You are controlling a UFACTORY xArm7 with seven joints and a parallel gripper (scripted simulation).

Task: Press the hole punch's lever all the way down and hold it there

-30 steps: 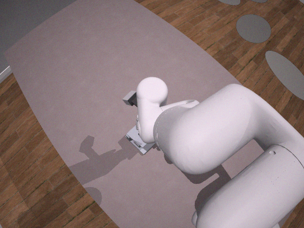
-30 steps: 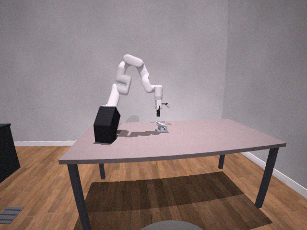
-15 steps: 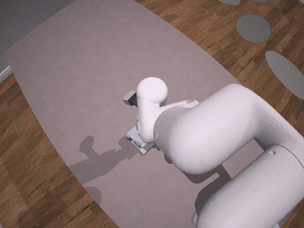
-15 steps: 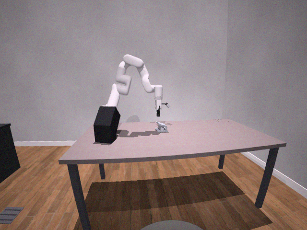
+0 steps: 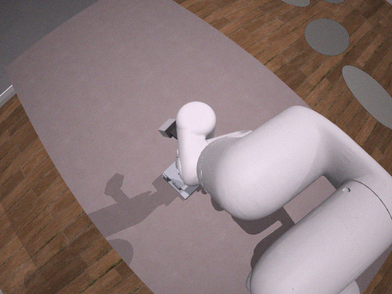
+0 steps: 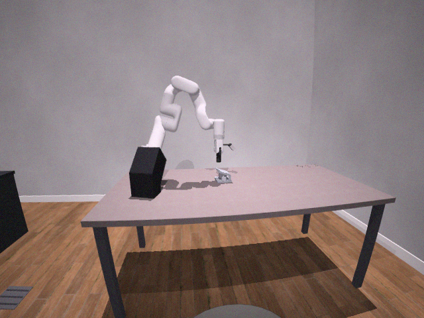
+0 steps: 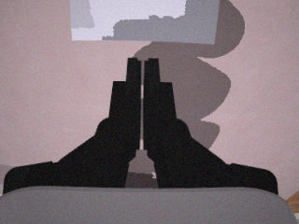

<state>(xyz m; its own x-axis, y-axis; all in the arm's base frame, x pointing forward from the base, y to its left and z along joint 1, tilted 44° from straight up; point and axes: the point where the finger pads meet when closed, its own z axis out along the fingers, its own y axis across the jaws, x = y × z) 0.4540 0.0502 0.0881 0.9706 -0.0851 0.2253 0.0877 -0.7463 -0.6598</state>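
There is one white robot arm (image 6: 202,109). It has one black gripper (image 7: 142,69) with two black fingers pressed together, and nothing is between them. The arm stands on one black box base (image 6: 146,177).

There is one small light grey hole punch (image 6: 223,176). It sits on one big pinkish-brown table (image 6: 291,195). Four dark grey table legs (image 6: 368,244) show in the exterior view.

One dark cabinet (image 6: 8,212) stands at the left edge of the room. One grey floor vent (image 6: 15,297) lies on the wooden floor (image 6: 51,260). In the top view, four flat grey round patches (image 5: 326,36) lie on the floor.
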